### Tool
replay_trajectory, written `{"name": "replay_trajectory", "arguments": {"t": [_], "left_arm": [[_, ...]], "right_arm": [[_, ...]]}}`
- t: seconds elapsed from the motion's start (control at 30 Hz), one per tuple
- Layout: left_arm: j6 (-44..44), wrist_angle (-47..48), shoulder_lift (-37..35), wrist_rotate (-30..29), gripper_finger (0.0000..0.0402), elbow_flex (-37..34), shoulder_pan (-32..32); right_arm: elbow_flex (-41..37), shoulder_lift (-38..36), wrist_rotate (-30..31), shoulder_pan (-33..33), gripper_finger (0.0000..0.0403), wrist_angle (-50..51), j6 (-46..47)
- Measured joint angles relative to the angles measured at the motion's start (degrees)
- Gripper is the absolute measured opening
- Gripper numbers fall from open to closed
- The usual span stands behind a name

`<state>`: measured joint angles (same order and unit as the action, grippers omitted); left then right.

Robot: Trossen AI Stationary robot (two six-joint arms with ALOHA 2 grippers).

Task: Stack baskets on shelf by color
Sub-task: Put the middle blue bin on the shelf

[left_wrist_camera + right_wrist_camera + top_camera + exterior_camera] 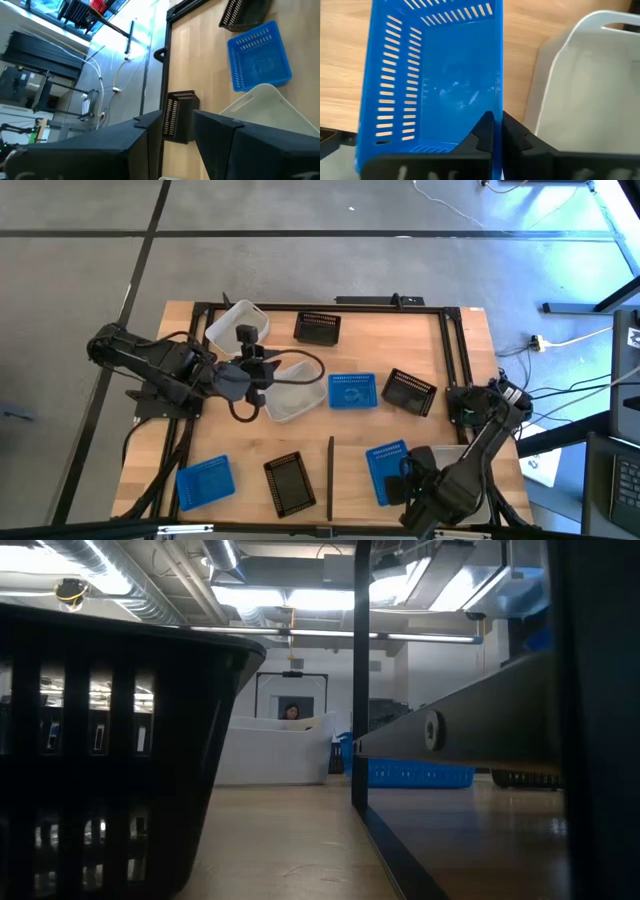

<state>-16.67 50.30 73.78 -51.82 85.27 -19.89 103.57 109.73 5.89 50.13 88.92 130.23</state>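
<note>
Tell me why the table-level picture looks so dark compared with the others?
Low view: a black basket right at the lens stands silhouetted against bright ceiling lights; right wrist view: the blue basket is evenly lit; high view: bright glare on the floor.

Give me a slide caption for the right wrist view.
Right gripper pinched on the blue basket wall, white basket alongside.
</note>
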Motion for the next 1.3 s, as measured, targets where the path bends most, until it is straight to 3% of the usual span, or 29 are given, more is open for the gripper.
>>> {"name": "replay_trajectory", "arguments": {"t": [0.43,0.8,0.87,0.97,1.1,1.3], "left_arm": [[-0.39,-0.02,0.00,-0.02,0.0102,0.00,0.91],[-0.35,-0.02,0.02,0.00,0.0102,0.00,0.91],[-0.31,-0.02,0.02,0.02,0.0102,0.00,0.91],[0.12,-0.04,0.02,0.03,0.0102,0.00,0.91],[1.44,-0.02,0.02,0.05,0.0102,0.00,0.91],[1.51,0.06,0.02,0.48,0.0102,0.00,0.91]], "right_arm": [[0.00,0.84,-0.09,-0.04,0.0034,-0.20,-0.26],[0.00,0.83,0.30,-0.04,0.0121,1.30,-0.91],[0.00,0.29,3.15,-0.04,0.0126,0.90,-3.77],[0.05,-1.05,12.17,-0.40,0.0125,1.11,-8.51],[-0.93,-1.28,21.14,-1.99,0.0112,0.89,-21.52],[-6.64,-1.22,22.60,-5.06,0.0048,0.73,-26.53]]}}
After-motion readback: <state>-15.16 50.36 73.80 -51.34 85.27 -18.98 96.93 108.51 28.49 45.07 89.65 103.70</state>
